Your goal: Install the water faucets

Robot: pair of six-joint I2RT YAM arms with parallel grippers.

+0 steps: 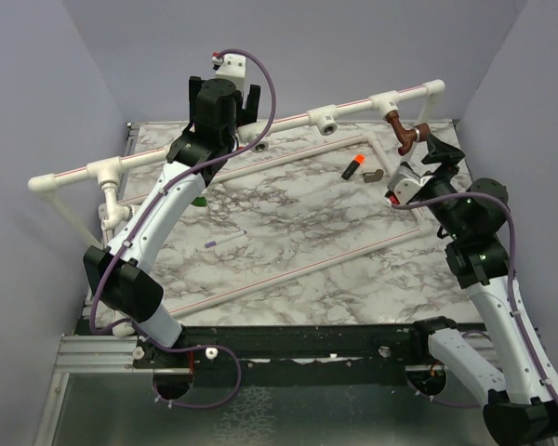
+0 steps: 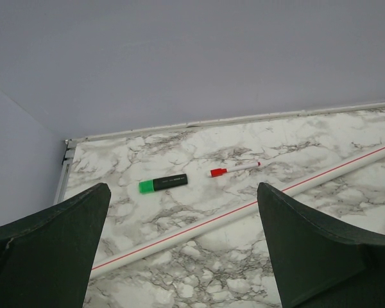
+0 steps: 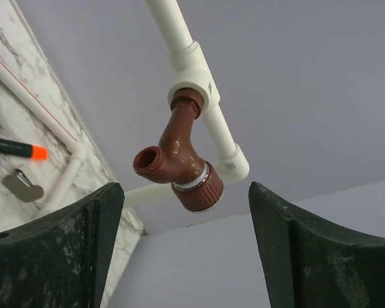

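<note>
Bright even light w/ soft shadows

The left arm (image 1: 158, 209) hides most of the green marker (image 1: 199, 201).

A dark reddish-brown plastic faucet (image 1: 407, 136) hangs near the right end of the white pipe rail (image 1: 353, 108), the right end effector (image 1: 428, 156) just beside it above the marbled worktop (image 1: 288, 232)
</note>
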